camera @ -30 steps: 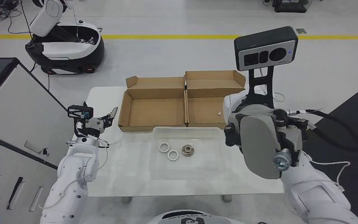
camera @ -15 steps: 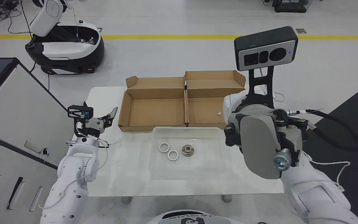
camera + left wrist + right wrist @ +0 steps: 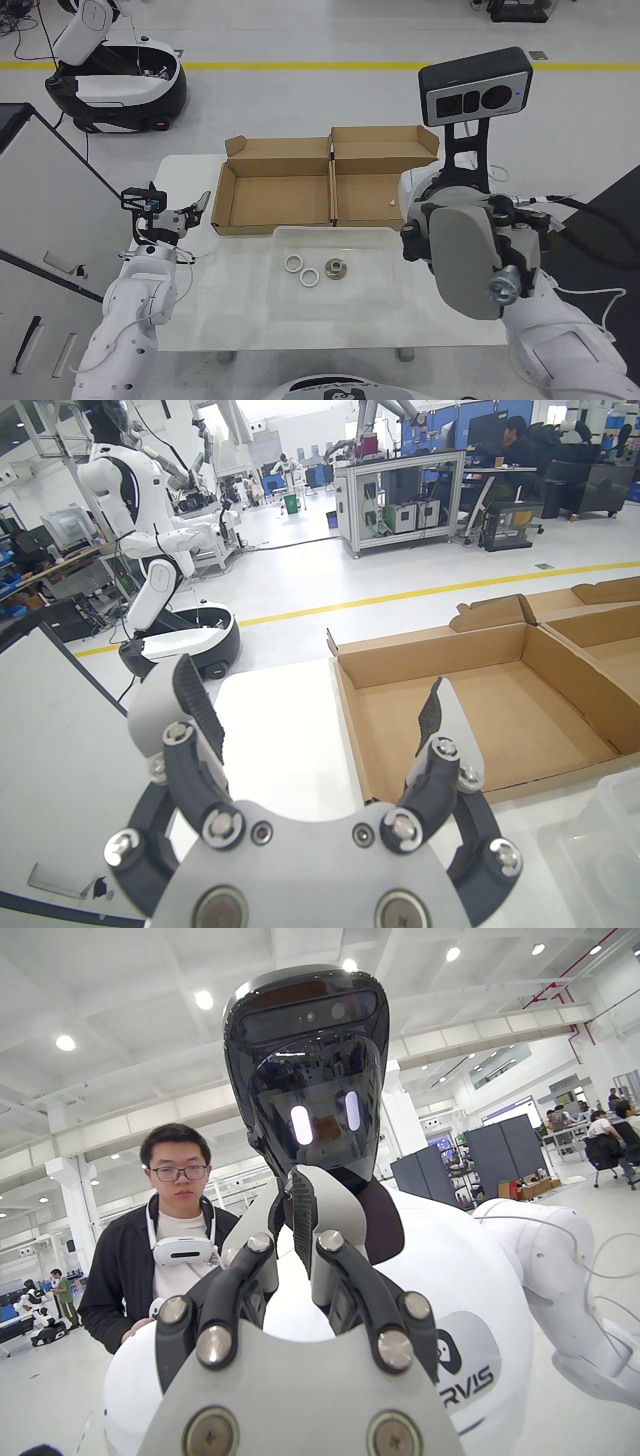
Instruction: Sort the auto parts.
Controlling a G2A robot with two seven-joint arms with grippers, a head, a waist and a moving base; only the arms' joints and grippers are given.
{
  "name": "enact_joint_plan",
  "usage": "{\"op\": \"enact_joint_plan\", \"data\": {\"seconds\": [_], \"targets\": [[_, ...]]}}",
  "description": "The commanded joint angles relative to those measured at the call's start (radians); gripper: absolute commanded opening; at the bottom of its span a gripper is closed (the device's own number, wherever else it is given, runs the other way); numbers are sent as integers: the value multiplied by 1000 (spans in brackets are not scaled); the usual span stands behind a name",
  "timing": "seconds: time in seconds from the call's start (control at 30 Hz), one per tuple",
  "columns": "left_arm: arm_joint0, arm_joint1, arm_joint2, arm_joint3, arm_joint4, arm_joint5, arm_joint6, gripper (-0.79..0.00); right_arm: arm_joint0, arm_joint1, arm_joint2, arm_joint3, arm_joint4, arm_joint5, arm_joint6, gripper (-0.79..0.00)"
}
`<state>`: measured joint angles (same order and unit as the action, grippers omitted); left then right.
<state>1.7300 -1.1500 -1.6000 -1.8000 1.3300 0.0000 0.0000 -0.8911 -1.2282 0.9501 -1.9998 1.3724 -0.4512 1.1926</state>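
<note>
Three parts, i.e. two white rings (image 3: 293, 264) and one metal piece (image 3: 336, 268), are seen in a clear tray (image 3: 330, 232) mid-worktop (image 3: 230, 300), just in front of two open boxes (image 3: 272, 195). L claw (image 3: 310, 680) is held spread, empty, beside the boxes. R claw (image 3: 294, 1180) is pressed together on a metal screw, turned upward.
</note>
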Motion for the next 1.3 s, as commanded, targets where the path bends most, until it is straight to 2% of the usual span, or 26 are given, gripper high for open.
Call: {"op": "enact_joint_plan", "data": {"seconds": [0.0, 0.13, 0.37, 0.57, 0.7, 0.8, 1.0, 1.1, 1.27], "targets": [[0, 0, 0, 0, 0, 0, 0, 0, 0, 0, 0, 0, 0, 0, 0, -785], [0, 0, 0, 0, 0, 0, 0, 0, -35, 5, 53, -7, -56, 30, -37, -785], [0, 0, 0, 0, 0, 0, 0, 0, -126, 27, 210, -3, -128, 124, -28, -785], [0, 0, 0, 0, 0, 0, 0, 0, -196, 67, 424, 53, -291, 339, 16, -785], [0, 0, 0, 0, 0, 0, 0, 0, -183, 93, 545, 99, -408, 486, 87, -785], [0, 0, 0, 0, 0, 0, 0, 0, -147, 111, 595, 145, -504, 569, 140, -785], [0, 0, 0, 0, 0, 0, 0, 0, 3, 143, 582, 258, -778, 662, 289, -785], [0, 0, 0, 0, 0, 0, 0, 0, 91, 153, 526, 329, -903, 658, 343, -785], [0, 0, 0, 0, 0, 0, 0, 0, 209, 164, 382, 442, -1036, 631, 343, -785]]}}
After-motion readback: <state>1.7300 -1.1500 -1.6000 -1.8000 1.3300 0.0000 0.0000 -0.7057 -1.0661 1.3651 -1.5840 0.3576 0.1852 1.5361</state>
